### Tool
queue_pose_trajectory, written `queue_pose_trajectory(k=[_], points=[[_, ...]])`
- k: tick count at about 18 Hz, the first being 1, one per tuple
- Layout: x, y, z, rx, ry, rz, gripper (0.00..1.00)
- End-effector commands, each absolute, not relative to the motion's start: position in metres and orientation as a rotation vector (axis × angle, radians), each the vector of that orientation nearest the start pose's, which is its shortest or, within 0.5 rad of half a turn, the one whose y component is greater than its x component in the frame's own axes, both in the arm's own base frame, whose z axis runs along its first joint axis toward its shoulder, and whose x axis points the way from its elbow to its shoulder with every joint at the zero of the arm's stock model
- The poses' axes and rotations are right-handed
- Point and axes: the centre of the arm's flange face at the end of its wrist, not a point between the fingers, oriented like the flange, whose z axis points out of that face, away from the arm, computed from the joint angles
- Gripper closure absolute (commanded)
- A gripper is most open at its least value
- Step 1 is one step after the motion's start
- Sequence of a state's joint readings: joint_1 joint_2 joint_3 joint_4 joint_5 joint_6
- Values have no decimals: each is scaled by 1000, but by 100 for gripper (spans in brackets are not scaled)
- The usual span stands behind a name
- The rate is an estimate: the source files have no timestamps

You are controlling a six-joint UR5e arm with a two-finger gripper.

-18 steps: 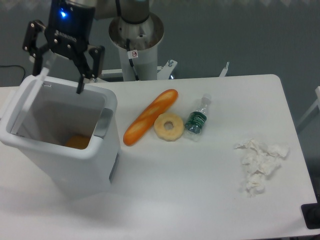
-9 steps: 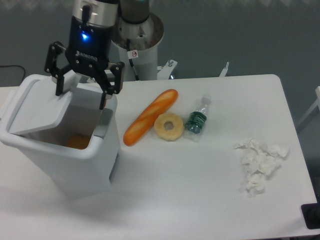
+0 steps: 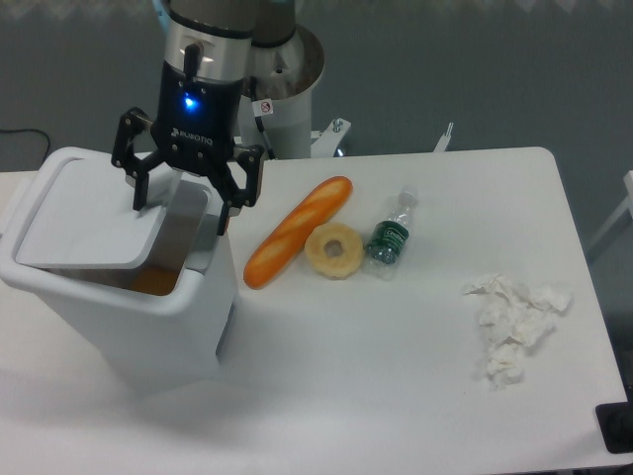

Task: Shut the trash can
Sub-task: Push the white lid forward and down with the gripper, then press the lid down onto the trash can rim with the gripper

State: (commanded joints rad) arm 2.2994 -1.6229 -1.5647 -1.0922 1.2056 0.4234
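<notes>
The trash can point(image 3: 148, 327) is a big white boxy bin at the left of the table. Its flat white lid point(image 3: 94, 220) lies tilted over most of the opening, with a gap left along the right side where something orange shows inside. The grey latch point(image 3: 206, 243) sits on the bin's right rim. My gripper point(image 3: 181, 216) hangs over that right part of the bin, open, its fingers point(image 3: 138, 194) spread wide with nothing between them. The left finger is at the lid's right edge; the right finger is by the latch.
To the right of the bin lie a baguette point(image 3: 297, 230), a pale ring-shaped pastry point(image 3: 333, 249) and a small plastic bottle point(image 3: 392, 236). Crumpled white tissues point(image 3: 512, 325) lie near the table's right edge. The arm's base point(image 3: 279, 94) stands behind the table.
My gripper has moved right and down across the bin. The lid has swung from nearly upright at the left to lying almost flat over the opening.
</notes>
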Motion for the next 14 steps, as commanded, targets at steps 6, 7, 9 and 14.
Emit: queue_pose_trajectory(k=[6,7,9,14], points=[[-248,518,516,-2593,-287,-71,0],[-248,519,516,-2595,-286,-70,0],[-250,521,512,-2599,-286,-71,0],[-255,526,502,-2609,-291,-73,0]])
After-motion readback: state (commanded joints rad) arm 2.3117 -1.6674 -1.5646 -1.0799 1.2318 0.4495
